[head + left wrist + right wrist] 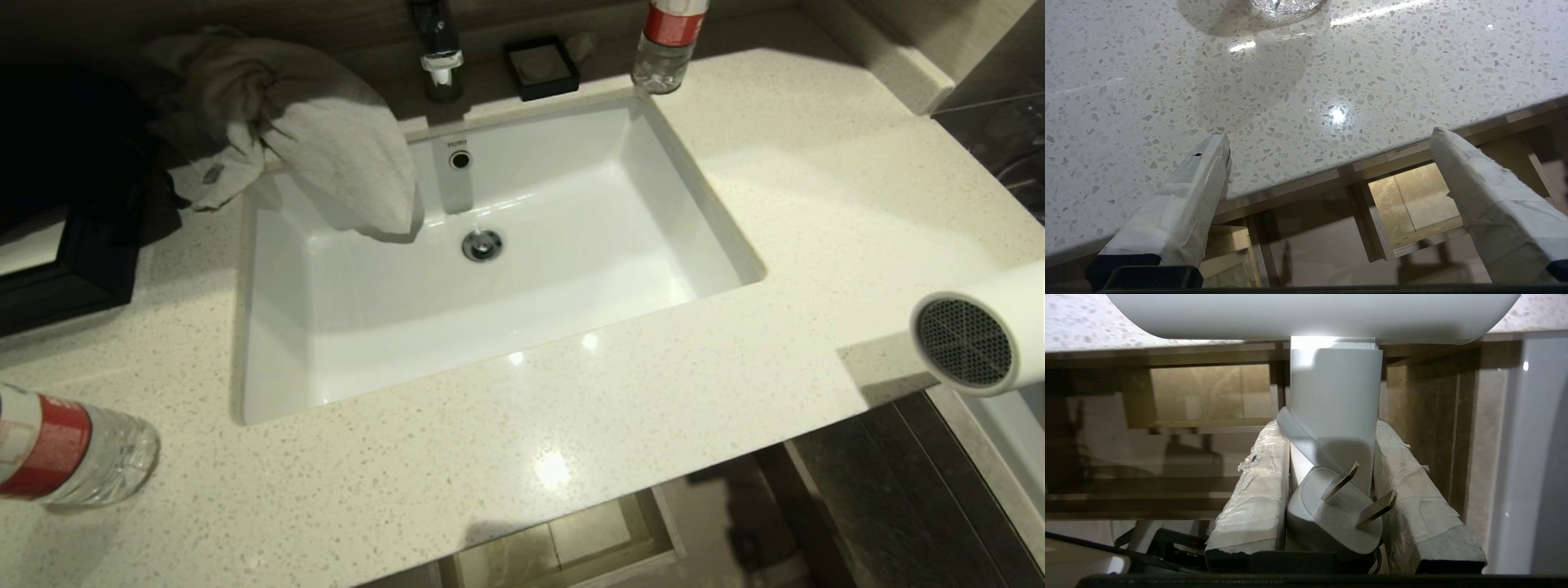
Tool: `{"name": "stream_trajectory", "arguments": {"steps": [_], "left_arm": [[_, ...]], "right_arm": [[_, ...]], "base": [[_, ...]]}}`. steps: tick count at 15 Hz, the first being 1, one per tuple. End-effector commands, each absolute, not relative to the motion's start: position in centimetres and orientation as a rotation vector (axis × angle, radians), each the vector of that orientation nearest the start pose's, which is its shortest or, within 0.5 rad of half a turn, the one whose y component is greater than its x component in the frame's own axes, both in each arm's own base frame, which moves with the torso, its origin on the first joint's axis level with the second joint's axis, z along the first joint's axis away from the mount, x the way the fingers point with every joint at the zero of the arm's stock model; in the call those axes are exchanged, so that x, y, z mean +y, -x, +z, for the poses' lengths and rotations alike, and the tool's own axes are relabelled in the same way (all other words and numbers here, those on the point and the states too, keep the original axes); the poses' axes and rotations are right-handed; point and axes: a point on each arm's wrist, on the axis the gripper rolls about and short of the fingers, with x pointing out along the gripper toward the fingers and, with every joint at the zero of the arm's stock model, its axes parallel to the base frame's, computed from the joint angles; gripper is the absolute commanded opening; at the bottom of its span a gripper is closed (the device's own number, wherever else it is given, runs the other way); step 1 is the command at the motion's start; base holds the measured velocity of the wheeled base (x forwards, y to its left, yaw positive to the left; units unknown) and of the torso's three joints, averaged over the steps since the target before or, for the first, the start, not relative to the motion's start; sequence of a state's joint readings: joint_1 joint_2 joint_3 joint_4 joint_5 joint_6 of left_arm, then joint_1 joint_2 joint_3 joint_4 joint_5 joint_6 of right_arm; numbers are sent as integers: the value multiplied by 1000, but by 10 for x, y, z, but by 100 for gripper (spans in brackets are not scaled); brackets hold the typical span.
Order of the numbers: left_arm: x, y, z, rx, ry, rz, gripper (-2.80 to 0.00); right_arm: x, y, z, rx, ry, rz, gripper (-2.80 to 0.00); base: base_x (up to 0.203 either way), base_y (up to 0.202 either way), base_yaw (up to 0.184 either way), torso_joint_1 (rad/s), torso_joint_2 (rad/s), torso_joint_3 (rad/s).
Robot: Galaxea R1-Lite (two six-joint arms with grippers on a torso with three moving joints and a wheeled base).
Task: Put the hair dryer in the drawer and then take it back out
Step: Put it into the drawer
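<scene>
Right end effector [1331, 457] clamps hair dryer [1335, 412] handle above drawer [1196, 396].

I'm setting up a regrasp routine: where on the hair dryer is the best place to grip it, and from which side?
Grip the hair dryer by its straight handle, coming from the handle's free end with fingers on its two opposite sides, as the right gripper does now. The barrel across the top is too wide; the plug tucks between the fingers.

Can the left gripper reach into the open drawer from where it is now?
Probably yes: the left gripper, fingers apart and empty, hangs at the countertop edge, with the open drawer directly below and nothing between.
</scene>
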State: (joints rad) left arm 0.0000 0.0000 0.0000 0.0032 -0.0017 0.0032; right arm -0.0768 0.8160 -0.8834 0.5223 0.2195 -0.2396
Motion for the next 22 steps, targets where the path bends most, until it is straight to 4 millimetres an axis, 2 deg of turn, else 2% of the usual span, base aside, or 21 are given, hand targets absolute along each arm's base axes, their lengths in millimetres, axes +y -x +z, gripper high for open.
{"name": "stream_trajectory", "arguments": {"steps": [1,13,22], "left_arm": [[0,23,75,3,-3,-2,0],[0,23,75,3,-3,-2,0],[0,23,75,2,-3,-2,0]], "right_arm": [[0,-54,259,440,185,146,-280],[-1,-54,261,420,258,127,-280],[-1,-53,263,400,264,126,-280]], "base": [[0,0,0,0,0,0],[0,0,0,-113,114,1],[0,0,0,-350,276,-78]]}}
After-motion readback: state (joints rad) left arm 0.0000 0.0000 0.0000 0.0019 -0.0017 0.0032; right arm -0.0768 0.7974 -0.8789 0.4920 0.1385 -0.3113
